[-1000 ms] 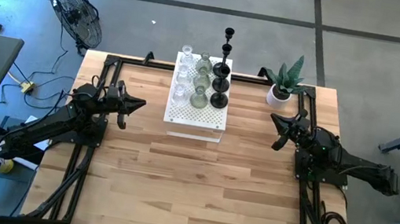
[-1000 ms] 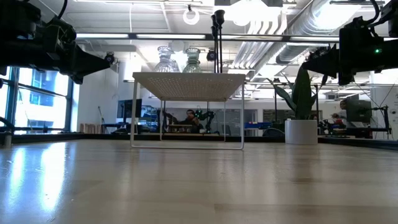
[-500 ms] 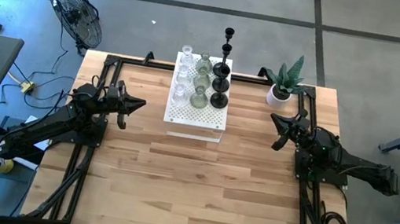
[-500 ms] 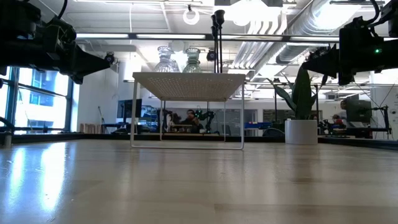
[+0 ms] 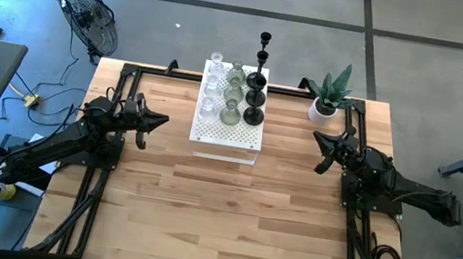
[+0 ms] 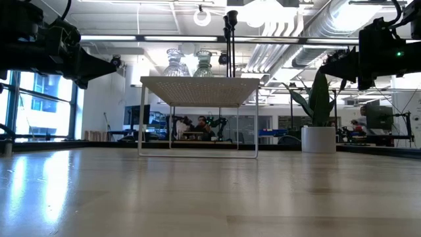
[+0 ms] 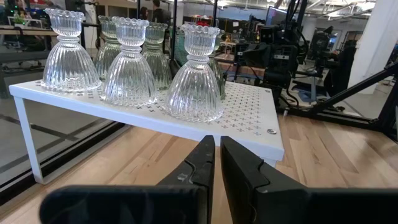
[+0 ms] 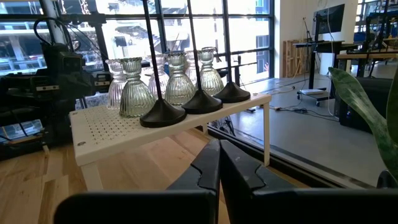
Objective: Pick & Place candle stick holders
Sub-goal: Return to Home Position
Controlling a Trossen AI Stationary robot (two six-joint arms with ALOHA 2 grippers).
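Returning home requires only clearance. High view: left tool (image 5: 161, 122) mid-left and right tool (image 5: 318, 141) mid-right sit well apart from the candle stick holders (image 5: 236, 89) on the white shelf (image 5: 212, 134), upper centre. Low view: both arms hang above the tabletop (image 6: 210, 191). Wrist views: both tools clenched, empty; we hold still, without swinging shelfward.

High view: overhead, straight down, takes in the whole bench (image 5: 221, 201). Low view: at bench-top level, facing across the wood to the white perforated shelf (image 6: 199, 85) and the room behind. Left wrist view: past the left gripper (image 7: 216, 163), close on the shelf's clear glass candle stick holders (image 7: 194, 81). Right wrist view: past the right gripper (image 8: 219, 163), toward the black candle stick holders (image 8: 163, 115). All four share the shelf.
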